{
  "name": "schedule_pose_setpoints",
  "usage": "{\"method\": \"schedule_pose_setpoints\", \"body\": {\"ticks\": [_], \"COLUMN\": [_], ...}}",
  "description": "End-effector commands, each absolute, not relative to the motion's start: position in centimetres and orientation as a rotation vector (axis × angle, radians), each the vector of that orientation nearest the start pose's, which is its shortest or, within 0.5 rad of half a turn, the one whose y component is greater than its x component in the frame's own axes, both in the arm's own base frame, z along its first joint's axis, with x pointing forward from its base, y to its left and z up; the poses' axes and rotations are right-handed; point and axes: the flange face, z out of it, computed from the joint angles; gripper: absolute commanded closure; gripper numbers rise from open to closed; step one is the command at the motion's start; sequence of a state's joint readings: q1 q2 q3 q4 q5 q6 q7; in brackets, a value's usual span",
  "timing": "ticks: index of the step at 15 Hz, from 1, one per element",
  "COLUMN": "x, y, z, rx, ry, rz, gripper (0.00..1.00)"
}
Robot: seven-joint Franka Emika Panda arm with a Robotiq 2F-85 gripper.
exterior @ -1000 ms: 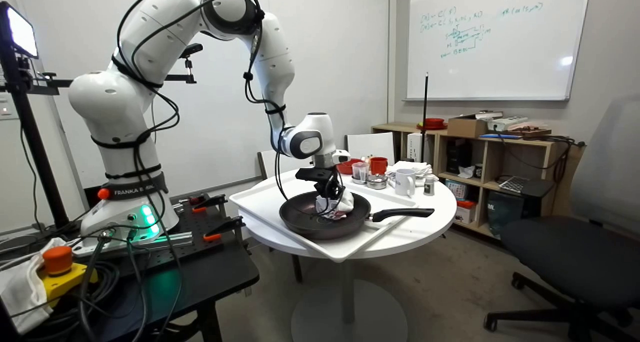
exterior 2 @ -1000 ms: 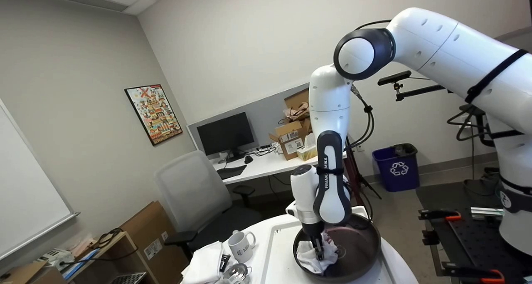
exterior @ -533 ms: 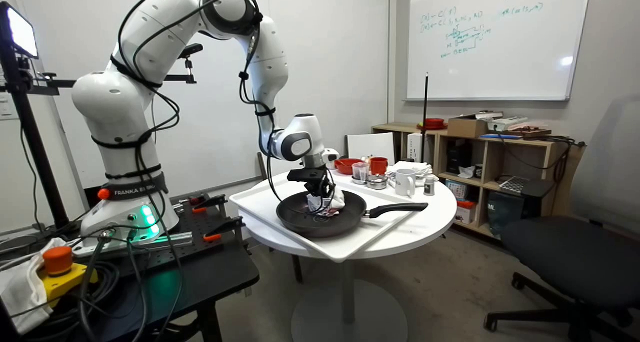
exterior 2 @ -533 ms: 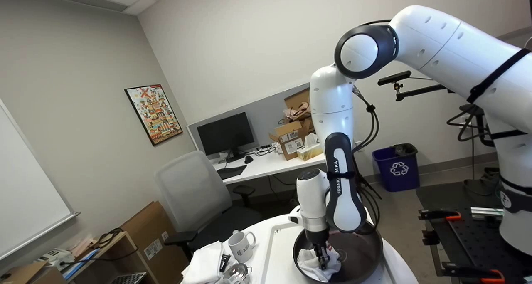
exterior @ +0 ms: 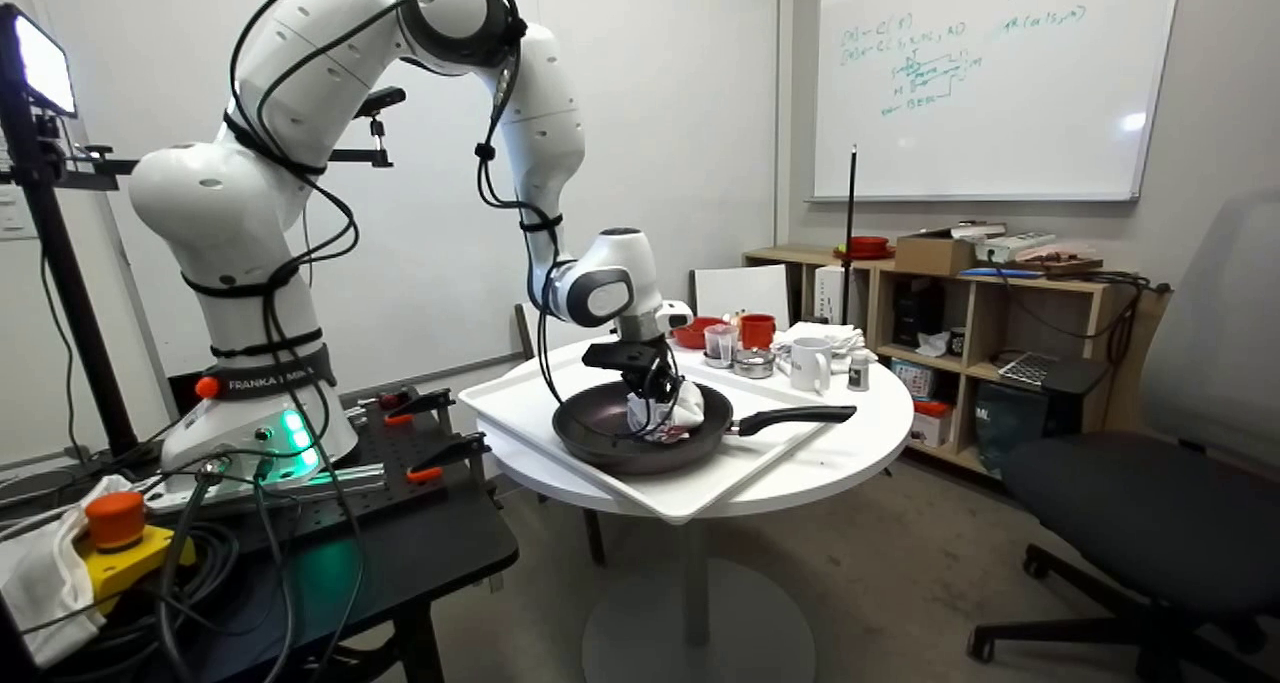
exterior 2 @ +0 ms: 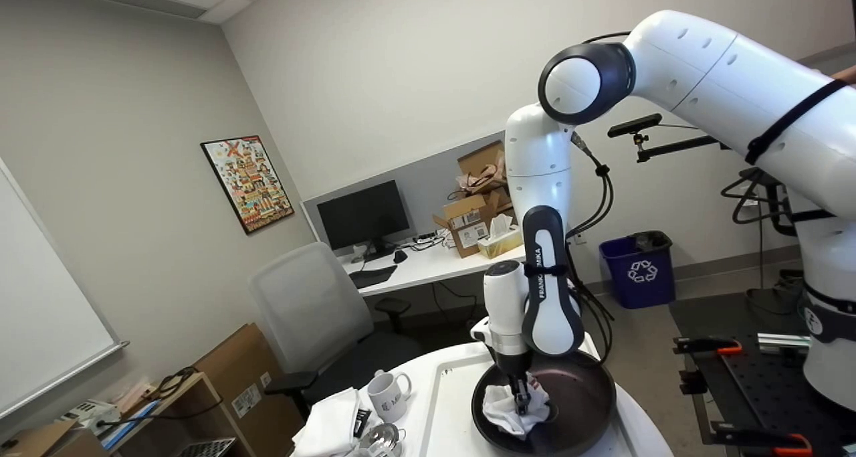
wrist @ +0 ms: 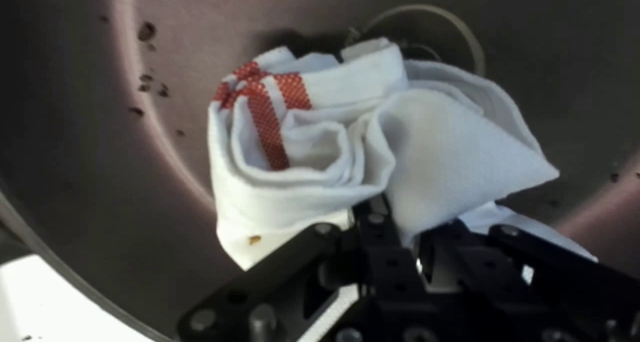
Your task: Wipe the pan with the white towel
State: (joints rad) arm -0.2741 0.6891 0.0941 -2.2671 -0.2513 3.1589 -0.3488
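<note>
One white towel (wrist: 370, 141) in the grip of the tool (exterior 2: 521, 406), inside the pan (exterior 2: 580, 398).

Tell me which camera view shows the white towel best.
The wrist view: the white towel appears close and large there, its folds, red stripes and small brown speck distinct, though the pincer hides part. In both exterior views it is a small bunch in the pan, partly covered by the pincer, with little red visible.
</note>
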Motion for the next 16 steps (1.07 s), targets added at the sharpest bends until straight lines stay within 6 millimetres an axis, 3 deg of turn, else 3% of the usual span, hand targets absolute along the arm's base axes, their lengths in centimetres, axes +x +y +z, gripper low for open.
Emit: {"method": "schedule_pose_setpoints", "body": {"ticks": [1, 4, 7, 11, 16], "x": [51.1, 50.3, 49.6, 49.4, 49.0], "y": [-13.0, -17.2, -18.4, -16.3, -11.5], "z": [6.5, 6.6, 6.3, 5.4, 3.7], "rx": [-3.091, -3.100, -3.103, -3.098, -3.133], "ry": [-0.461, -0.348, -0.313, -0.382, -0.612], "rz": [-0.320, -0.338, -0.350, -0.332, -0.277], "gripper": [0.97, 0.97, 0.97, 0.97, 0.97]}}
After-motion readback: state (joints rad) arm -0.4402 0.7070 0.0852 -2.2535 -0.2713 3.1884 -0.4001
